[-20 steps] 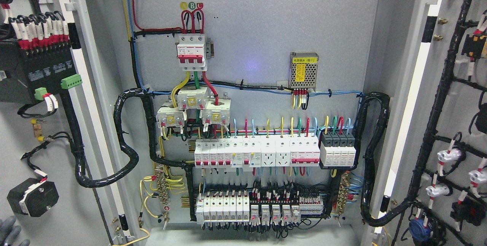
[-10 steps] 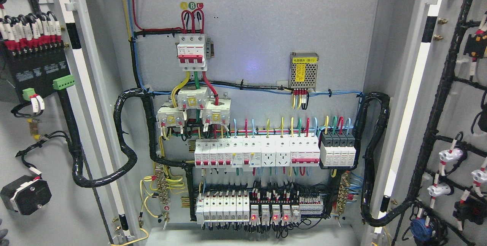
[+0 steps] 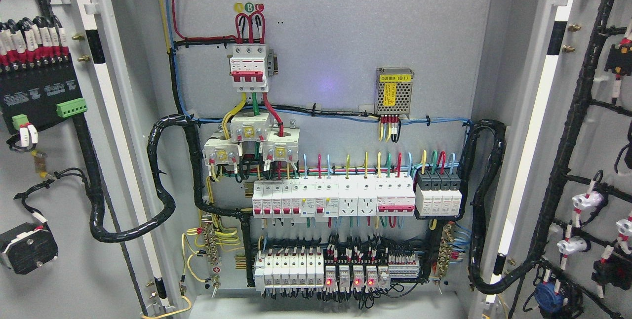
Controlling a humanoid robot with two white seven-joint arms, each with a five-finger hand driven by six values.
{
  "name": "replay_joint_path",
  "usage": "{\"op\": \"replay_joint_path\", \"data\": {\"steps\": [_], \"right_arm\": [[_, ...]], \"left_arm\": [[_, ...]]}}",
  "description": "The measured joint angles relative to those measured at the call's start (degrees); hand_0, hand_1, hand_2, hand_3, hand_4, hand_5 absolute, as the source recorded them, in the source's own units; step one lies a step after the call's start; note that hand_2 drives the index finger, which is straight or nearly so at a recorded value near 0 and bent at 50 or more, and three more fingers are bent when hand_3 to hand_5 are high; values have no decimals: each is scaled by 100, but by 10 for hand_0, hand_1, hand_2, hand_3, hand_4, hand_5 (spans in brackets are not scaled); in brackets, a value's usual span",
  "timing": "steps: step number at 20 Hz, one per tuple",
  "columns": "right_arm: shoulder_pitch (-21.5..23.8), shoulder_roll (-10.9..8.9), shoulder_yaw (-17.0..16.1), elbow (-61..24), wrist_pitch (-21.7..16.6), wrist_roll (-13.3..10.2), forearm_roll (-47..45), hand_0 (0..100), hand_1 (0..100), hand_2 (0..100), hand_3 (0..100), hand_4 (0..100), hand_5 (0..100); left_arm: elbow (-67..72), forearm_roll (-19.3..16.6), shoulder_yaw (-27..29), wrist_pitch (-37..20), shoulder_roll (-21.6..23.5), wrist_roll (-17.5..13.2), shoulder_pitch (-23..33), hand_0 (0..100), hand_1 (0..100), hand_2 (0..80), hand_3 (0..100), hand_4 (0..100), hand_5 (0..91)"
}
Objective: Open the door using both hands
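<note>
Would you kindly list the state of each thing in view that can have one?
Left door: swung open, inner wiring showing.
Right door: swung open, inner wiring showing.
Bottom-row relays: three red indicator lights lit.
Power supply module: mounted on the back panel, wired.
Robot hands: not in view.

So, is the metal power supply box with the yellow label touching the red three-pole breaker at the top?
Apart. The head view shows bare grey backplate between the power supply box and the breaker.

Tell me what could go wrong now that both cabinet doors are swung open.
The black spiral-wrapped cable bundle loops from the cabinet to the grey left door; swinging wider might strain it. Red indicator lights glow on the bottom relay row, so the panel looks live and exposed. Neither hand is in view, so any contact with the doors is unseen.
</note>
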Motion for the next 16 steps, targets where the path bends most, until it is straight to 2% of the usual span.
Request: {"op": "replay_joint_path", "data": {"steps": [16], "right_arm": [[6, -1, -17, 21, -44, 2, -24, 191, 0, 0, 0, 0, 0]], "left_arm": [[463, 344, 150, 9, 228, 18, -66, 0, 0, 0, 0, 0, 0]]}}
